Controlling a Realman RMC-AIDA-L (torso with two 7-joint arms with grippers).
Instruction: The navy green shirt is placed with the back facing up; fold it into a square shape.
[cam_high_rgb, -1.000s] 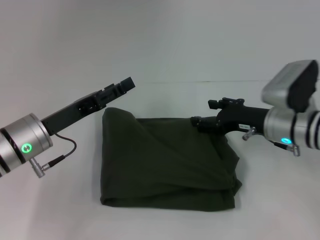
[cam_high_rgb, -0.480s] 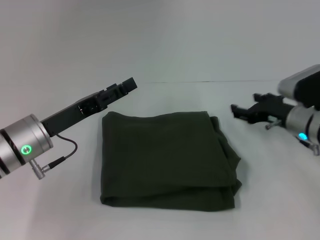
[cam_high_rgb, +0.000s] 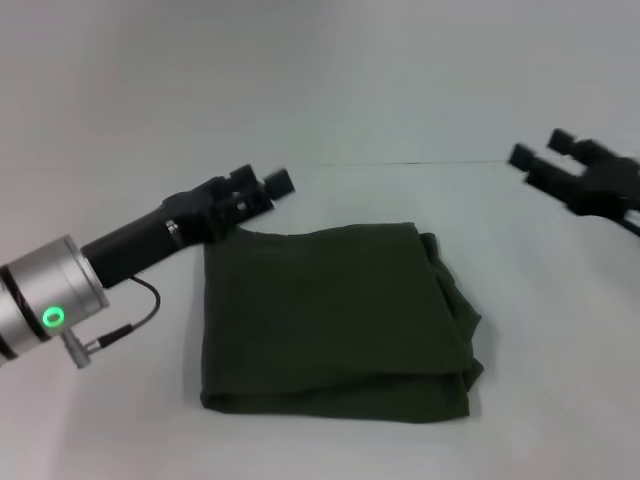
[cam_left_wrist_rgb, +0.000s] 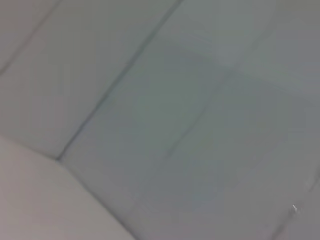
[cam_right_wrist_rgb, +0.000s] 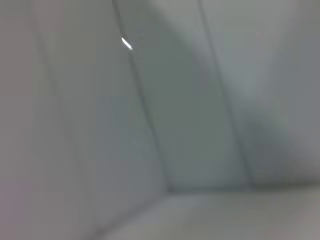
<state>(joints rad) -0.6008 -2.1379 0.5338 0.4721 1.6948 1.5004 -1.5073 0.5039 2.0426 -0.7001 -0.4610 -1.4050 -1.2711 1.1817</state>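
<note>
Fingers of the left gripper (cam_high_rgb: 262, 186) stand apart with nothing between them, hanging just over the far left corner of the navy green shirt (cam_high_rgb: 335, 320) without clearly touching it. Behind them the black wrist runs back to a silver arm segment with a green light and a thin cable near the left edge of the head view. Across the white table (cam_high_rgb: 110, 420), the right gripper (cam_high_rgb: 548, 148) also holds its fingers spread and empty, raised well clear of the cloth near the right edge. Between the two arms, the shirt lies flat as a roughly square folded bundle, plain side up, with layered edges showing along its right and near sides. Both wrist views show only pale blank surfaces.
</note>
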